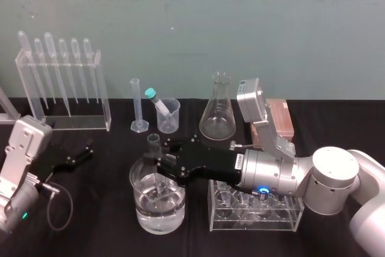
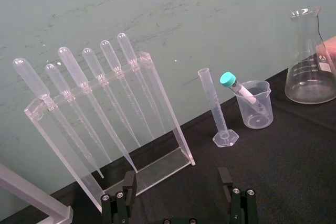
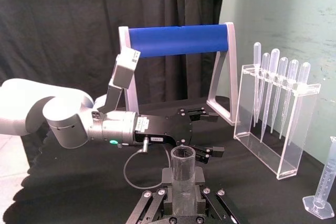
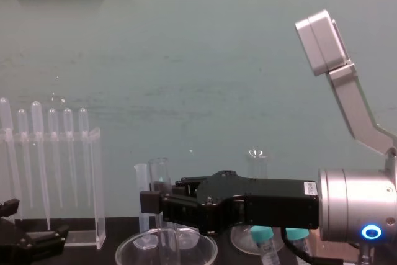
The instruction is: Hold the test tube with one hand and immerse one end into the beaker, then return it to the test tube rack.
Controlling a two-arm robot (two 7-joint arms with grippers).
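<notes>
- While the right claw [image 1: 159, 162] clenches the upright test tube [image 1: 153, 142] at lower centre, its tip sits inside the wide water-filled dish [image 1: 138, 209].
- Left claw [image 1: 83, 153], lower left, released.

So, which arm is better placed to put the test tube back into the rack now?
The right. The right gripper holds the test tube over the water-filled vessel, and the test tube rack stands just beneath that arm. The left gripper rests open at the table's far left.
</notes>
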